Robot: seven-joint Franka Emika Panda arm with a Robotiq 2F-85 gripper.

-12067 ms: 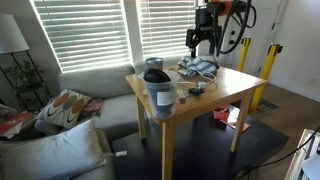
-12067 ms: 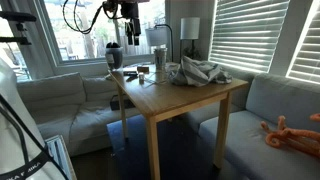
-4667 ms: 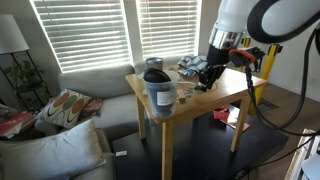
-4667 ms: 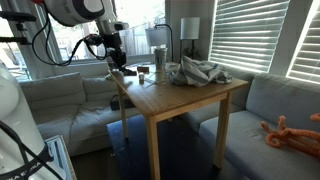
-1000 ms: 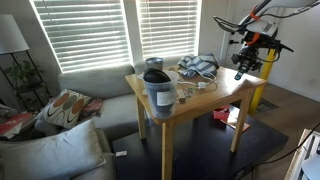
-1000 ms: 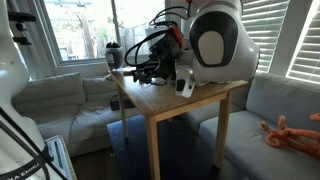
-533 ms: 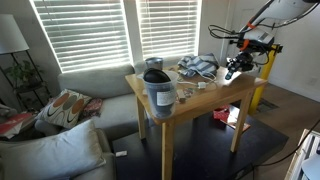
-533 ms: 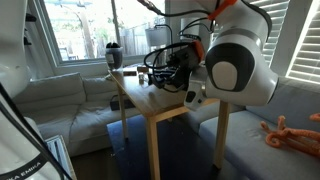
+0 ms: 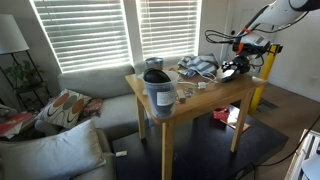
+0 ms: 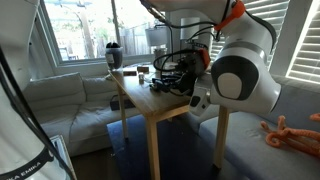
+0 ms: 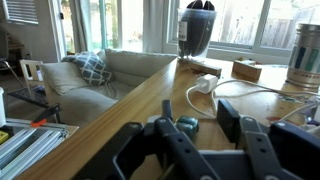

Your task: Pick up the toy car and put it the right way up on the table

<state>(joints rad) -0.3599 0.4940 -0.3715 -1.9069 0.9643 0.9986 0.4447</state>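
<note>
Over the table (image 11: 105, 135), pincer (image 11: 197, 127) half-closed, teal toy car (image 11: 187, 124) between fingers, grip unclear

In the wrist view, the toy car (image 11: 186, 123) lies on the table (image 11: 130, 105) between the 2 fingers of the gripper (image 11: 195, 130). A cable (image 11: 215, 93) lies behind the toy car, and a jar (image 11: 197, 30) stands at the far edge. A sofa (image 11: 125, 65) stands left of the table.

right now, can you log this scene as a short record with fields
surface: light wooden square table
claw: black two-finger claw, low over the tabletop, jaws apart
between jaws: small teal object, maybe the toy car; contact and orientation unclear
also on table: clear tub with dark objects sticking out; crumpled cloth; white cable
</note>
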